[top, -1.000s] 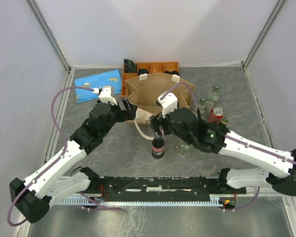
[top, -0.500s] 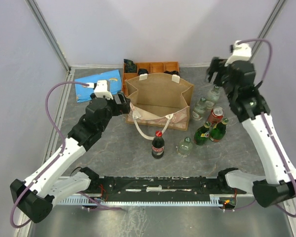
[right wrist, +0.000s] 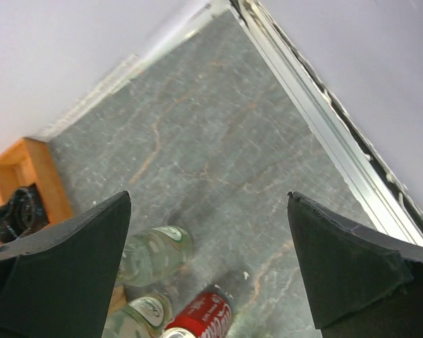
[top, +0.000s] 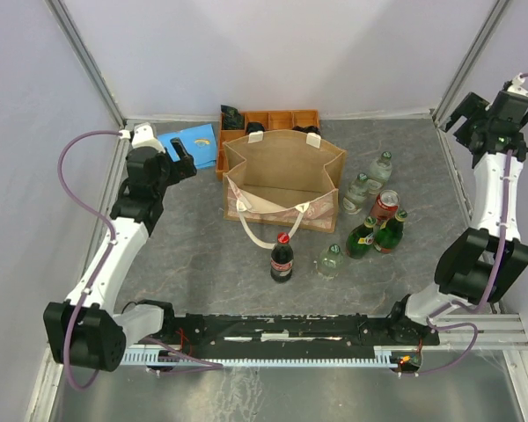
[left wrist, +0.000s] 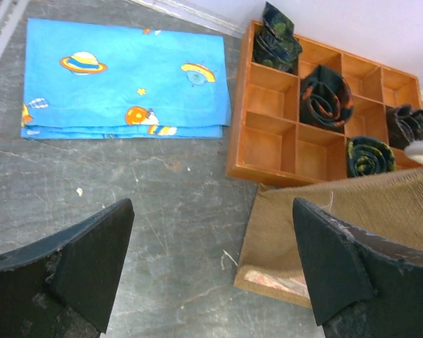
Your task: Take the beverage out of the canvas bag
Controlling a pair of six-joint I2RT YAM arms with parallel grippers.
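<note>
The tan canvas bag [top: 286,180] stands open at the table's middle back; only fabric shows inside it. Its corner also shows in the left wrist view [left wrist: 352,225]. A dark cola bottle with a red cap [top: 282,257] stands upright on the table just in front of the bag, free of both grippers. My left gripper [top: 183,158] is open and empty, left of the bag, near the blue cloth. My right gripper [top: 465,116] is open and empty, high at the far right corner, above the drinks to the right of the bag.
Right of the bag stand clear bottles [top: 359,189], green bottles [top: 390,230] and a red can [top: 385,205], the can also in the right wrist view [right wrist: 197,313]. An orange compartmented tray [top: 273,121] sits behind the bag; a blue patterned cloth [left wrist: 127,77] lies left of it.
My right gripper let go of the cola bottle in front of the bag and swung over to the far right corner. My left gripper drew back from the bag to the left.
</note>
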